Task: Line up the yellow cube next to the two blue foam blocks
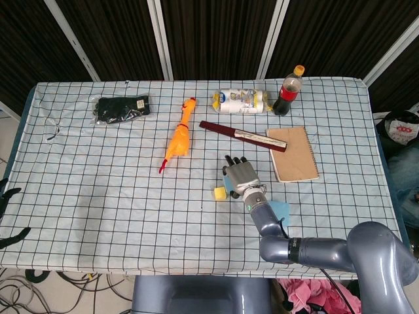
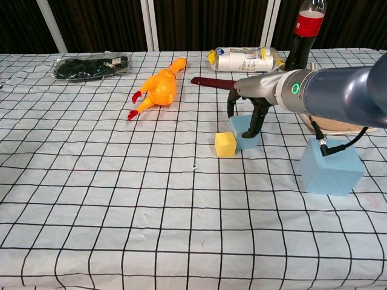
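Note:
The yellow cube (image 1: 220,193) (image 2: 225,144) sits on the checked cloth, touching the left side of a small blue foam block (image 2: 243,134). My right hand (image 1: 239,174) (image 2: 249,115) reaches down over that block, with the thumb at its left top edge and fingers down its right front, gripping it. In the head view the hand hides most of this block. A larger blue foam block (image 2: 331,167) (image 1: 281,210) stands apart to the right, nearer the front edge. Only dark fingertips of my left hand (image 1: 12,216) show at the left edge, spread and holding nothing.
Behind the blocks lie a dark red stick (image 1: 239,135), a brown notebook (image 1: 294,152), a cola bottle (image 1: 288,91) and a lying white bottle (image 1: 241,101). A rubber chicken (image 1: 179,139) and a black packet (image 1: 122,108) lie further left.

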Robot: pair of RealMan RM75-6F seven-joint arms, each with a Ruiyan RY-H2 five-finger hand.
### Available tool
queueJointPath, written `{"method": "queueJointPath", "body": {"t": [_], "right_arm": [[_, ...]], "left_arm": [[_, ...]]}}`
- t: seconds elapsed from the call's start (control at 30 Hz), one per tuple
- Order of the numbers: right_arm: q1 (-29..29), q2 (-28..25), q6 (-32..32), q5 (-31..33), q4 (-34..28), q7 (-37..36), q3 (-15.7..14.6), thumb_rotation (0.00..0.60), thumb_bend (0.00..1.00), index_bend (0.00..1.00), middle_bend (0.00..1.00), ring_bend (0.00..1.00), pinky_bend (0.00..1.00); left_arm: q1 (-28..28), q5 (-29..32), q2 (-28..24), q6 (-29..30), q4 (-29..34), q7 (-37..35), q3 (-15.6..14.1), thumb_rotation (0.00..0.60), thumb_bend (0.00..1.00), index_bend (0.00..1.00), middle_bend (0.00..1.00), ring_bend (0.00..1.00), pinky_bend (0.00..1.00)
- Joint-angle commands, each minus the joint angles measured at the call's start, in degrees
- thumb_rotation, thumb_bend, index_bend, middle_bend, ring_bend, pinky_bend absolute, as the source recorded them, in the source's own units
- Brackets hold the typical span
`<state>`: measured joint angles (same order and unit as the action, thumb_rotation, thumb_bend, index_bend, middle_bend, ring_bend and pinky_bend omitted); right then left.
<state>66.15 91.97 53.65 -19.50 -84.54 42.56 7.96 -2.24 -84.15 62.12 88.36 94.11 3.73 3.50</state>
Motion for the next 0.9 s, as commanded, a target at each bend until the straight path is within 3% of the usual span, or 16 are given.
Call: {"method": "queueJointPath", "body": {"t": [0.03, 0.9], "right_arm": [[-0.05, -0.08, -0.21, 0.19, -0.14, 0.05, 0.09, 0.6, 0.24, 0.32, 0.0, 0.08, 0.1], [-0.25, 0.2, -0.92, 0.11, 0.44, 0.27, 0.49, 0.6, 0.24, 0.33, 0.0, 0.08, 0.1]], "left_arm": [[-0.01, 0.02, 0.0, -0.01, 0.01, 0.03, 0.01, 0.6, 0.03, 0.21, 0.06, 0.0, 0.0], [0.08, 0.47, 0.26, 0.16, -0.23, 0.6, 0.22, 0.6, 0.03, 0.22, 0.06, 0.0, 0.0]]}}
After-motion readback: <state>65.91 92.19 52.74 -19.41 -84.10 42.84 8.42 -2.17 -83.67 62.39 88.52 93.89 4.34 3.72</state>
